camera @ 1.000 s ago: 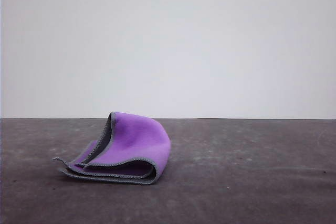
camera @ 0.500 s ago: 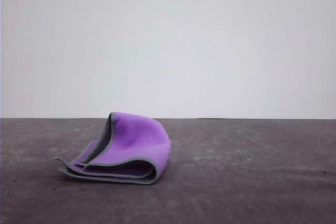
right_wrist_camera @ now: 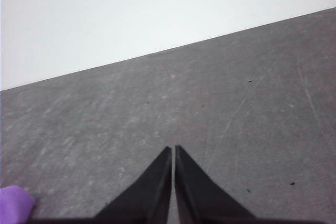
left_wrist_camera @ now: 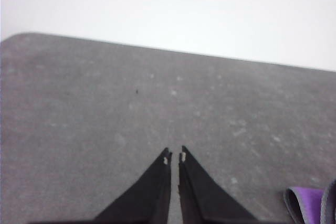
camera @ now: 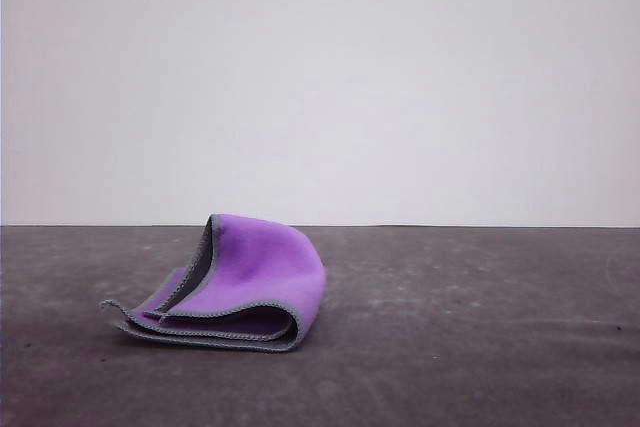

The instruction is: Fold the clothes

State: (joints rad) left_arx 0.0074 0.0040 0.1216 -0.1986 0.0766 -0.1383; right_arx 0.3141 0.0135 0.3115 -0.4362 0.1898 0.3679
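Note:
The clothes (camera: 245,282), a small cloth with a bright purple face, dark grey underside and light grey stitched edging, lie folded in a loose bundle on the dark grey table (camera: 460,337), left of centre in the front view. A purple corner of the cloth (left_wrist_camera: 310,205) shows beside my left gripper (left_wrist_camera: 174,156), which is shut over bare table with nothing between its fingers. In the right wrist view a purple edge of the cloth (right_wrist_camera: 13,205) shows off to the side of my right gripper (right_wrist_camera: 173,150), also shut over bare table and holding nothing.
A plain white wall (camera: 320,87) rises behind the table's far edge. Faint scratches and pale specks mark the dark tabletop (right_wrist_camera: 252,108).

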